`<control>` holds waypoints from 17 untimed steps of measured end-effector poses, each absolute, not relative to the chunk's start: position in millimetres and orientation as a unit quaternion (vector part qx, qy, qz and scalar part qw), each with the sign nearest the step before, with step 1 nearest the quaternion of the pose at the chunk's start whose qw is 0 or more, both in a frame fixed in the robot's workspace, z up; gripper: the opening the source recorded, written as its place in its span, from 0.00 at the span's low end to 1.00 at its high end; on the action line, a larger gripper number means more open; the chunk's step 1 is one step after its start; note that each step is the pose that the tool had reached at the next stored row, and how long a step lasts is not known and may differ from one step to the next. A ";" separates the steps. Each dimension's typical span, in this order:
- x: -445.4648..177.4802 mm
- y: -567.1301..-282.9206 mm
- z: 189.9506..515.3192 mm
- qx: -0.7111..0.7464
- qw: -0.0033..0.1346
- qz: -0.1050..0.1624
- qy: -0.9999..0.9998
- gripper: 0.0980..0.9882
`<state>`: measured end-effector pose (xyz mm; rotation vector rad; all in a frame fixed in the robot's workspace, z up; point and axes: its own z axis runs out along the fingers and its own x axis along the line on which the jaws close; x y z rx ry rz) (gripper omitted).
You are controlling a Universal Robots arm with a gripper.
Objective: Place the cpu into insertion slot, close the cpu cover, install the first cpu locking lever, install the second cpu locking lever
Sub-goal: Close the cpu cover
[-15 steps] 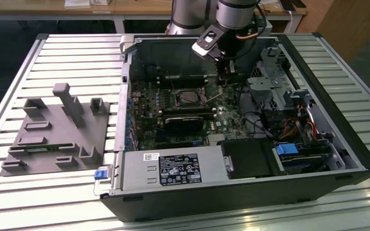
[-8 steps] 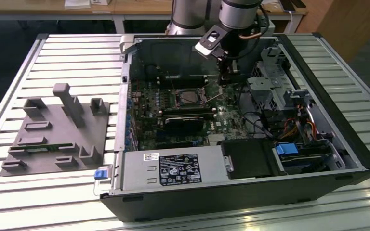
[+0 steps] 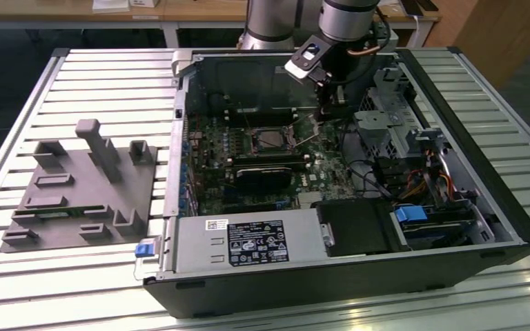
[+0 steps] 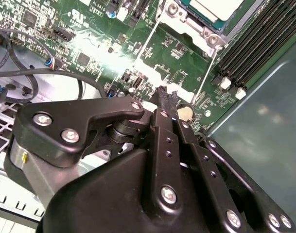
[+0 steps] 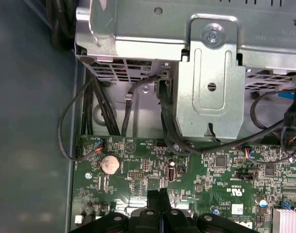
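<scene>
Far off to the exterior view's left of your gripper (image 3: 331, 116), the grey fixture (image 3: 81, 183) sits on the slatted table (image 3: 90, 69), outside the computer case (image 3: 339, 283). Closer in on that same side, the insertion slot (image 3: 270, 138) lies just beside the gripper, its centre too dark there to read.

In the second wrist view you see the cpu (image 4: 218, 7) beyond the fingertips (image 4: 163, 98). Its pale top sits inside the cpu cover (image 4: 199, 26) but is cut off by the picture's edge. You cannot tell whether the cover lies fully flat.

Two thin wire levers (image 4: 207, 73) run toward the gripper, and the end of one is hidden behind it. The jaws are pressed together with nothing visible between them. The drive cage (image 3: 385, 131) stands on the gripper's other side.
</scene>
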<state>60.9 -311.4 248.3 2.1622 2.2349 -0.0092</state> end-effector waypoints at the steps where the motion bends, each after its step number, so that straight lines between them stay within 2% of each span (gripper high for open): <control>1: 62.0 -311.4 248.2 0.695 0.016 -0.003 0.719 0.02; 17: 73.7 -309.5 244.3 0.695 0.011 -0.009 0.719 0.02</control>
